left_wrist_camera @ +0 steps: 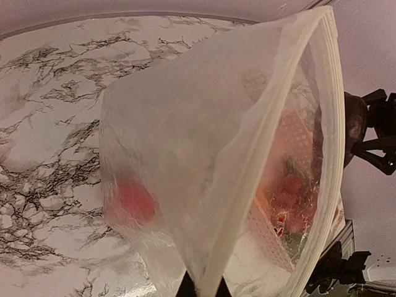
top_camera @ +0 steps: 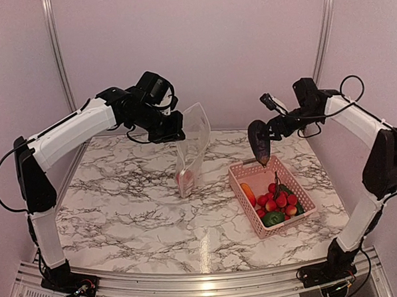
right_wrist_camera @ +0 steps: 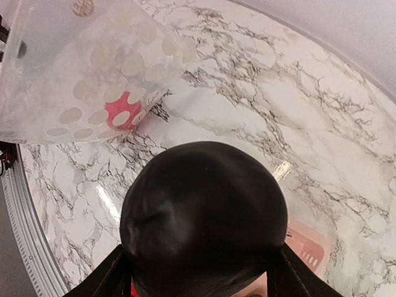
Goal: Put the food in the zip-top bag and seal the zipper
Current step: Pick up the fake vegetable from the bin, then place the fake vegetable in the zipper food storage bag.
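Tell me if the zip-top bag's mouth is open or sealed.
Open. The left gripper holds the zip-top bag up by one rim; the left wrist view shows its two mouth edges spread apart.

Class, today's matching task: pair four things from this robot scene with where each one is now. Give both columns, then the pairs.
1. dark purple toy eggplant
2. round red toy fruit
3. clear dotted zip-top bag
4. green toy pepper

A. in the pink slotted plastic basket
B. held up by the left gripper
C. in the right gripper, off the table
D. at the bottom of the bag

Pairs: 1-C, 2-D, 3-B, 4-A
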Action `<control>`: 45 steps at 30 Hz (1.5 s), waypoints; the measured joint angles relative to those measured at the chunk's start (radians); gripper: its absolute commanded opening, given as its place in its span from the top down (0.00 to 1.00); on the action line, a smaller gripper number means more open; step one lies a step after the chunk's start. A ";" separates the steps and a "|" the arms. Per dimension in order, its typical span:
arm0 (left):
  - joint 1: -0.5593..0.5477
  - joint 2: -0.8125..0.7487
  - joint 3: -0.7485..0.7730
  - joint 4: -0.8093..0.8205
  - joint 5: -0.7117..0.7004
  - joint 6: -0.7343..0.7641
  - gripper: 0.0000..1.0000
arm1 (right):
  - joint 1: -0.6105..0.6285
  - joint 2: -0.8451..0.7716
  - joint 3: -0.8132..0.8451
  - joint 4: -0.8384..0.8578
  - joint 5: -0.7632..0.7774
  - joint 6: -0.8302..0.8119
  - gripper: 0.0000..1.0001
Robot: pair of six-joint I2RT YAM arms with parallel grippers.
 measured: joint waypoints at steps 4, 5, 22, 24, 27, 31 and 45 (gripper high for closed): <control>-0.003 0.006 0.006 0.004 0.003 0.000 1.00 | 0.008 -0.027 0.124 -0.002 -0.068 -0.007 0.77; -0.005 0.006 0.006 0.004 0.004 0.000 1.00 | 0.015 -0.029 0.156 0.001 -0.079 -0.007 0.83; -0.018 0.006 0.006 0.015 0.091 0.008 1.00 | 0.477 -0.163 0.189 0.397 0.033 0.039 1.00; -0.018 0.006 0.006 0.015 0.108 0.008 1.00 | 0.515 -0.193 0.141 0.467 0.071 0.044 1.00; -0.018 0.004 0.006 0.015 0.134 0.008 1.00 | 0.538 -0.220 0.077 0.562 0.121 0.054 1.00; -0.018 -0.011 0.006 0.016 0.171 0.010 1.00 | 0.538 -0.238 -0.021 0.690 0.200 0.061 1.00; -0.018 -0.121 -0.050 0.069 0.202 -0.021 1.00 | 0.539 -0.248 -0.151 0.785 0.291 0.045 0.99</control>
